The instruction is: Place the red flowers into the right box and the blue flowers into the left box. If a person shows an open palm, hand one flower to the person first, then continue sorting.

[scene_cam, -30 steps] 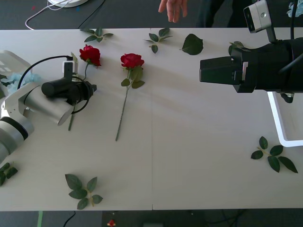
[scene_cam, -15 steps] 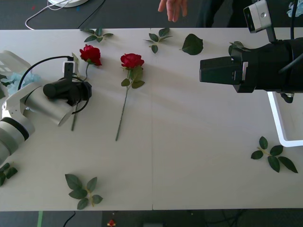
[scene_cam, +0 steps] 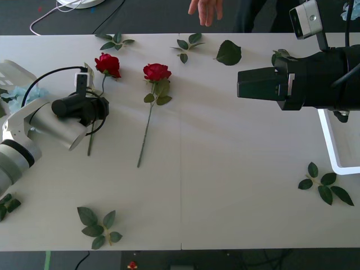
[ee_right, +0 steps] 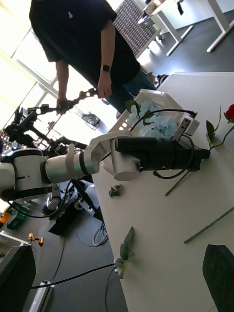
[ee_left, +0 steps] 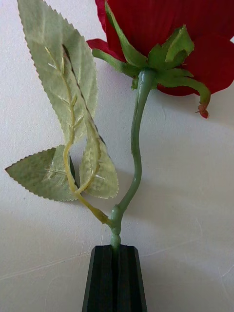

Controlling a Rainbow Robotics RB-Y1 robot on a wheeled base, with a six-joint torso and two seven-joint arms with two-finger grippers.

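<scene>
My left gripper (scene_cam: 103, 108) (ee_left: 115, 253) is shut on the green stem of a red flower (scene_cam: 107, 64) (ee_left: 161, 29), just below its leaves, low over the table's left side. A second red flower (scene_cam: 157, 71) lies loose to its right, stem pointing toward me. Pale blue flowers (scene_cam: 22, 93) (ee_right: 154, 122) lie in the left box (scene_cam: 12, 72) (ee_right: 161, 96) at the left edge. The right box (scene_cam: 332, 147) shows at the right edge. My right gripper (ee_right: 117, 280) hangs open and empty, high over the table's right side. A person's hand (scene_cam: 206, 10) hangs beyond the far edge.
Loose green leaf sprigs (scene_cam: 98, 224) (scene_cam: 325, 185) (scene_cam: 189, 44) lie near the front left, the front right and along the far edge. A single big leaf (scene_cam: 228, 53) rests at the back. A white cable (scene_cam: 56, 14) runs on the floor behind.
My left gripper has closed on the stem, and the stem's free end has swung a little to the right. The right arm has stayed still.
</scene>
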